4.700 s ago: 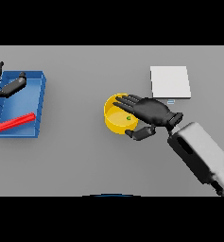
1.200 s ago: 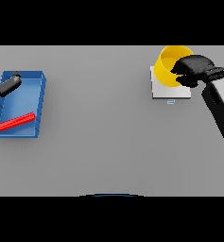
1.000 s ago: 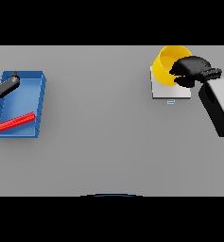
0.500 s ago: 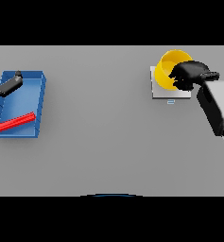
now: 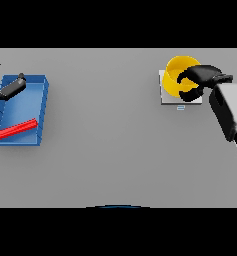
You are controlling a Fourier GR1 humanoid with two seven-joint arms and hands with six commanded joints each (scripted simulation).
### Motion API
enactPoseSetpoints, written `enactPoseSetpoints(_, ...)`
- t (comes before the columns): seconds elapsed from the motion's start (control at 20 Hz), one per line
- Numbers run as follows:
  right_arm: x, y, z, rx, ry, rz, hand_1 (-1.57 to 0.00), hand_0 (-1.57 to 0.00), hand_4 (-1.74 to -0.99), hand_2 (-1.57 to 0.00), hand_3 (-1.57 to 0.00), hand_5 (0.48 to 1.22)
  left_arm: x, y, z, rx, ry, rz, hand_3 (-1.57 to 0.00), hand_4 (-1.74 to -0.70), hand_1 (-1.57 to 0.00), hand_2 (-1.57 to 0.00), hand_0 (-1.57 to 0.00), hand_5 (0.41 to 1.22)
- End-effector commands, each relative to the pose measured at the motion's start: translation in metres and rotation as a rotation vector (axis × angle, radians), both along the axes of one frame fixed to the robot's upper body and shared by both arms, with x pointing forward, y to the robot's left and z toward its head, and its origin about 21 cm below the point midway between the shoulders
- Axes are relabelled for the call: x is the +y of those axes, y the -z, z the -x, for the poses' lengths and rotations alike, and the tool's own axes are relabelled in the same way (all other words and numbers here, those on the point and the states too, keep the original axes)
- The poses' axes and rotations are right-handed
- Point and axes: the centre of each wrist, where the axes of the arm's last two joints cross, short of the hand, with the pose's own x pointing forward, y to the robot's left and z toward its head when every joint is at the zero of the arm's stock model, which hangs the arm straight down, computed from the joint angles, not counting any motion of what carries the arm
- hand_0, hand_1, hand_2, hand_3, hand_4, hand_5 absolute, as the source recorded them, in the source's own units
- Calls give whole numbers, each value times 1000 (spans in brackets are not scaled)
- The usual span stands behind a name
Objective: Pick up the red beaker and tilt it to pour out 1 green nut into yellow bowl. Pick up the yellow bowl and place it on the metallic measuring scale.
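On the grey table (image 5: 115, 150) there are two containers, well apart. At the far right, one yellow bowl (image 5: 178, 75) sits on the single metallic measuring scale (image 5: 166, 97), a pale square plate whose near and left edges show around the bowl. The bowl's open mouth faces up; its inside is plain yellow where it shows, and part of it is hidden by the hand, so I cannot tell whether anything lies in it.

The right hand (image 5: 202, 80) comes in from the right on a white and grey arm (image 5: 229, 112). Its dark fingers are curled round the right side of the bowl's rim, with the thumb hooked below on the near side, but they have opened apart, letting go of the bowl.

At the far left stands one blue tray (image 5: 42, 107), a shallow rectangular bin. In it lies one red beaker (image 5: 16, 128), on its side. It looks like a narrow red bar, with its long axis running left to right and the right end tipped slightly toward the far side. It rests in the near half of the tray.

The left hand (image 5: 5, 90) shows at the left edge, over the far left corner of the tray, with its dark fingers straight and spread, clear of the beaker.
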Motion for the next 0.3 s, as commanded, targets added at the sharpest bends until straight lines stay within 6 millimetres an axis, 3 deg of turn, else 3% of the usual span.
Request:
enactPoseSetpoints(0.0, 2, 0, -1, 0, -10, 3, -144, -163, -1356, -288, -475, 755, -1, 1, 0, -3, 3, 0, 1, -812, 1, 1, 1, 736)
enactPoseSetpoints(0.25, 2, 4, -2, 26, -16, 37, -47, -53, -1308, -115, -348, 733, 1, -1, 2, -6, -7, 6, 1, -821, 1, 1, 1, 734)
